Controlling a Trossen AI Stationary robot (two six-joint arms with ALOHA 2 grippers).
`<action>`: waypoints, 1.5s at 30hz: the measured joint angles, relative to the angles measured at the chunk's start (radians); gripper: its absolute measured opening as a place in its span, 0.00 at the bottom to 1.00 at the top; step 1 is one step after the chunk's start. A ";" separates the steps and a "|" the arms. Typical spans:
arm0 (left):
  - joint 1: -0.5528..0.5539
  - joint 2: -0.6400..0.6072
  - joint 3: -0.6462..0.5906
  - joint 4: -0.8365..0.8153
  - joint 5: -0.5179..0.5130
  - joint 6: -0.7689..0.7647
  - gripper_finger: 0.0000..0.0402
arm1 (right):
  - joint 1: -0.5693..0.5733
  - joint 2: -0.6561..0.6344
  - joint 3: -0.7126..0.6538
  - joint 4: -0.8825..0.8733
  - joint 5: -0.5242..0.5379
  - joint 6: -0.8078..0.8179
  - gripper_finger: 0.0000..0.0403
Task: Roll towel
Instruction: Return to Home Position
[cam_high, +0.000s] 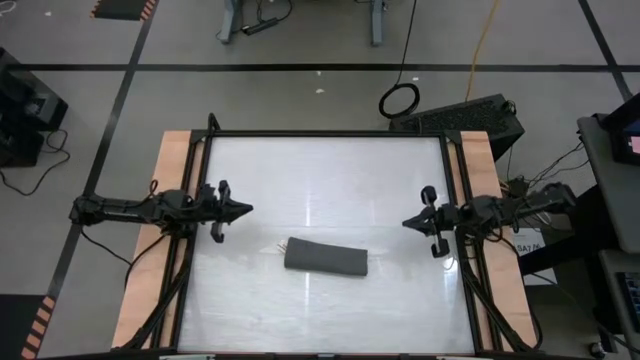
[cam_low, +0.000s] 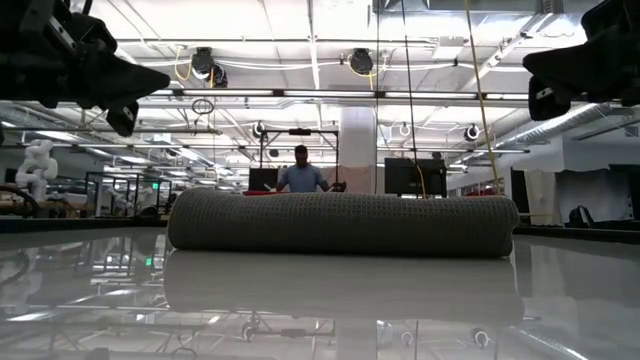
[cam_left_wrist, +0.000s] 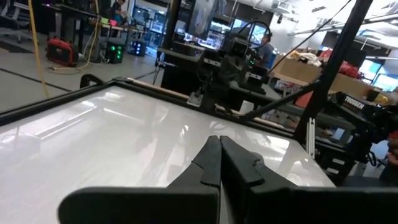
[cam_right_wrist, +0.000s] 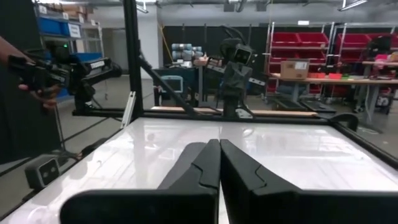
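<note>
The towel (cam_high: 326, 258) is seen rolled into a tight log and laid flat on the surface (cam_high: 330, 170), its length running across between the two arms. It is gripped by nothing, and the roll is judged to keep its shape by its own weight. To the towel's left and a little beyond it, the left pincer (cam_high: 243, 210) is held clenched on nothing, raised clear of the cloth. To the towel's right, the right pincer (cam_high: 408, 222) is likewise clenched and empty. Both are judged to be parked well apart so that the roll is not disturbed. Far beyond the towel, a person (cam_low: 302, 172) is seen in the room.
</note>
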 joint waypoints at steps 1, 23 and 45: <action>0.000 -0.009 0.000 -0.011 0.000 0.000 0.00 | -0.003 -0.005 0.000 -0.004 0.000 -0.004 0.00; 0.000 -0.114 0.000 -0.096 -0.042 0.020 0.00 | -0.191 -0.054 0.000 -0.164 -0.119 -0.065 0.00; 0.000 -0.114 -0.001 -0.099 -0.042 0.019 0.00 | -0.243 -0.105 0.000 -0.135 -0.141 -0.066 0.00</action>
